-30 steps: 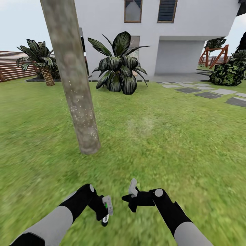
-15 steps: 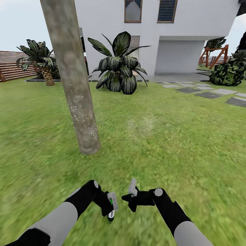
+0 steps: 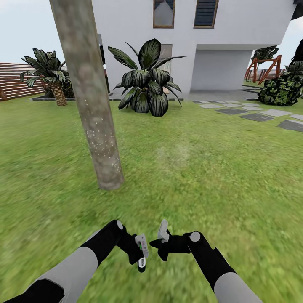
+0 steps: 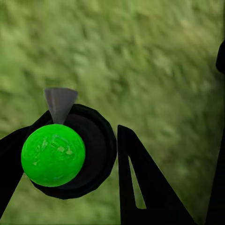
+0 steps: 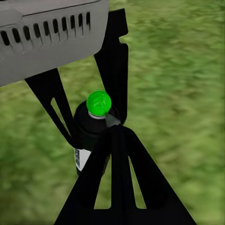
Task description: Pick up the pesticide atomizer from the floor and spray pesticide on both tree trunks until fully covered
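Left gripper [image 3: 141, 253] clenching pesticide atomizer [image 3: 142, 254] between its fingers, low over grass [image 3: 219, 176] – right gripper [image 3: 163, 240] just beside, whether gaping or pinched, cannot tell. Risk: grippers colliding, knocking bottle loose. Atomizer looking tiny, black, green-capped [image 4: 53, 154], white mark on side [image 5: 82, 159]. Speckled tree trunk [image 3: 90, 105] standing well ahead

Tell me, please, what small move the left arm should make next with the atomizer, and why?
Probably move the left gripper a little further right, to bring the atomizer to the right gripper. It is shut on the pesticide atomizer, held low over the grass beside the right gripper, with its green top not facing the trunk. The trunk carries pale specks on its lower part.
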Tool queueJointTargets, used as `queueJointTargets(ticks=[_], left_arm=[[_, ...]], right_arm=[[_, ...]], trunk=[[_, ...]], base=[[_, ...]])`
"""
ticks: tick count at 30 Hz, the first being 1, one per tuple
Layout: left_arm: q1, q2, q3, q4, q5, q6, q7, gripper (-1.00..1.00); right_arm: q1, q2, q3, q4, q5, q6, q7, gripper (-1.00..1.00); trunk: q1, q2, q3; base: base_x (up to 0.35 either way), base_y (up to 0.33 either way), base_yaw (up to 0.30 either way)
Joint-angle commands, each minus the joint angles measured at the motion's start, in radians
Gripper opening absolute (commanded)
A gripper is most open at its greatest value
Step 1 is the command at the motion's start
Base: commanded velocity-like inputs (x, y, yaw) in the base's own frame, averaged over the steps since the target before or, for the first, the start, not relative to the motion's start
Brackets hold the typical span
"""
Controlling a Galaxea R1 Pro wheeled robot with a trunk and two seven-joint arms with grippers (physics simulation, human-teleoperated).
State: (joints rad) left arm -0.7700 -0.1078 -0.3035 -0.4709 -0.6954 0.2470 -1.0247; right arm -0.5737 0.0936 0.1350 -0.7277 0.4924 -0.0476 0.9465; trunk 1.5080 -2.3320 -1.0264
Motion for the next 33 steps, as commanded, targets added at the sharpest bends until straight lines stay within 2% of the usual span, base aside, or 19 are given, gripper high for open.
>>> queueJointTargets(ticks=[1,7,10,12,29,33], left_arm=[[0.000,-0.001,0.000,0.000,0.001,-0.001,0.000,-1.00],[0.000,-0.001,0.001,0.000,0.003,-0.005,-0.009,-1.00],[0.000,-0.001,0.000,0.000,0.031,-0.006,-0.013,-1.00],[0.000,-0.002,0.000,0.000,0.038,-0.006,-0.014,-1.00],[0.000,-0.018,0.001,-0.002,0.048,-0.007,-0.014,-1.00],[-0.001,-0.017,0.000,-0.002,0.075,-0.008,-0.014,-1.00]], right_arm=[[0.000,0.000,0.000,0.000,0.000,0.000,0.000,-1.00],[0.000,0.000,0.000,0.001,0.001,0.000,0.000,-1.00],[0.000,0.000,0.000,0.001,0.001,0.000,0.000,-1.00],[0.000,0.000,0.000,0.001,0.001,0.000,0.000,-1.00],[0.000,0.000,0.000,0.001,0.002,0.000,0.000,-1.00],[0.000,0.000,0.000,0.001,0.002,0.000,0.000,-1.00]], trunk=[[0.000,0.000,0.000],[0.000,0.000,0.000],[0.000,0.000,0.000],[0.000,0.000,0.000],[0.000,0.000,0.000],[0.000,0.000,0.000]], base=[[0.000,0.000,0.000],[0.000,0.000,0.000],[0.000,0.000,0.000],[0.000,0.000,0.000],[0.000,0.000,0.000],[0.000,0.000,0.000]])
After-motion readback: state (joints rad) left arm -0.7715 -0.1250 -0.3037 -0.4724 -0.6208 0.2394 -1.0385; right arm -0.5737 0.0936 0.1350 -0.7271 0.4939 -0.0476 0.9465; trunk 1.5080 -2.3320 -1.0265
